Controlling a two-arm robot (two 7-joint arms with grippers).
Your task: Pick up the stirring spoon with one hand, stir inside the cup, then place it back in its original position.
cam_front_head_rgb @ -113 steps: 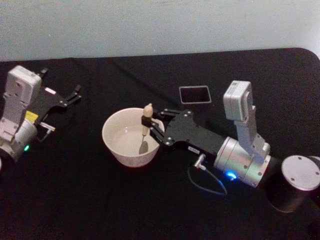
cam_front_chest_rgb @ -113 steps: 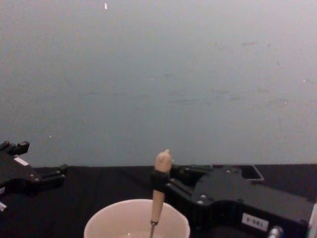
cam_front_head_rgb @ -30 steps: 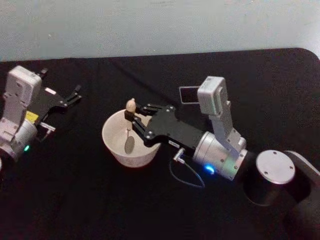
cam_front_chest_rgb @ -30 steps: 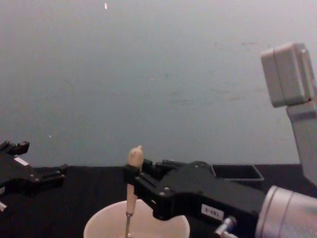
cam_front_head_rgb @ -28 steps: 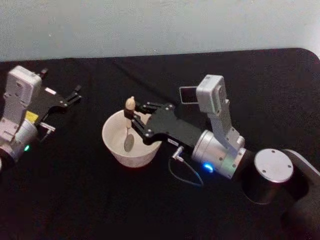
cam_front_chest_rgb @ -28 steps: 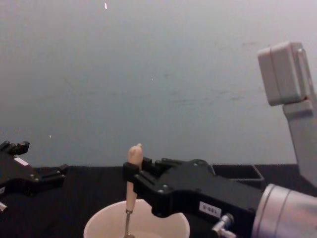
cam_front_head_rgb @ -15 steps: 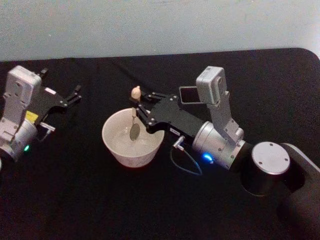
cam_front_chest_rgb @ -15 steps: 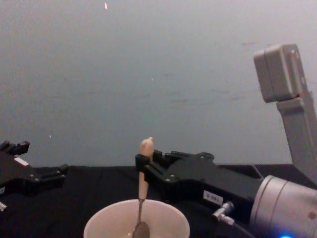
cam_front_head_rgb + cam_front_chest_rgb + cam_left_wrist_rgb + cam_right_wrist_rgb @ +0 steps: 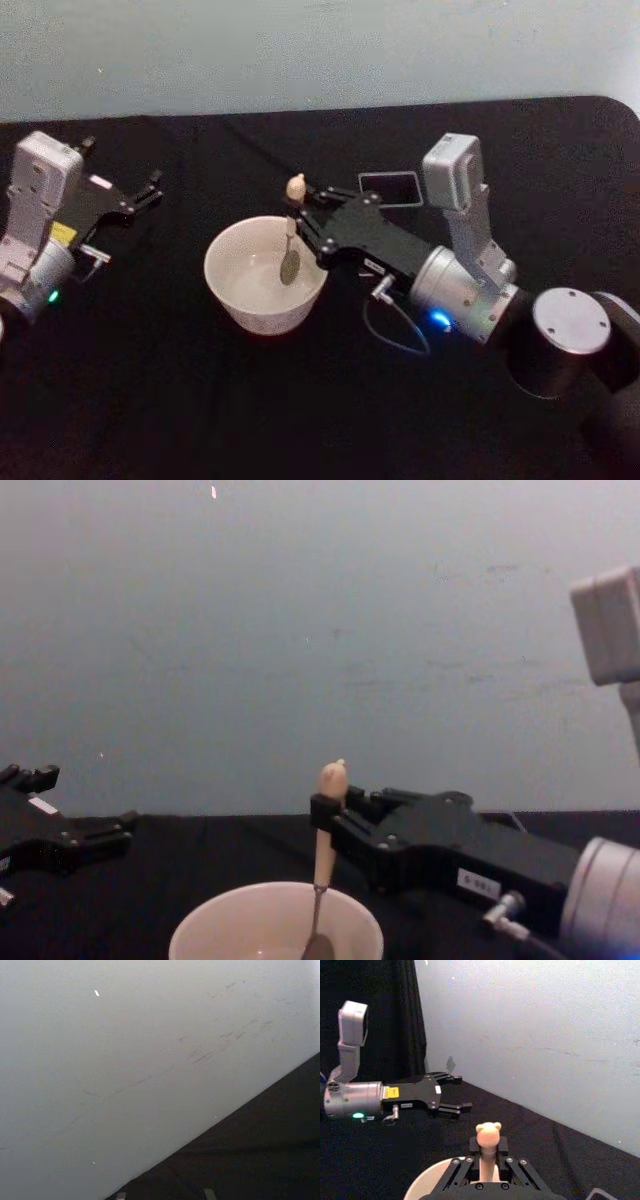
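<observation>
- One stirring spoon (image 9: 295, 189) is clamped by its cream handle between the closed fingers of the right gripper (image 9: 300, 212) and is held upright.
- Its metal bowl is seen inside the cup (image 9: 245, 315), toward the 3 o'clock side of the rim.
- The dark grey holder (image 9: 390, 188) is found at about 2 o'clock from the cup, apart from it.
- The left gripper (image 9: 122, 172) is parked at about 10 o'clock from the cup, with its fingers spread.
</observation>
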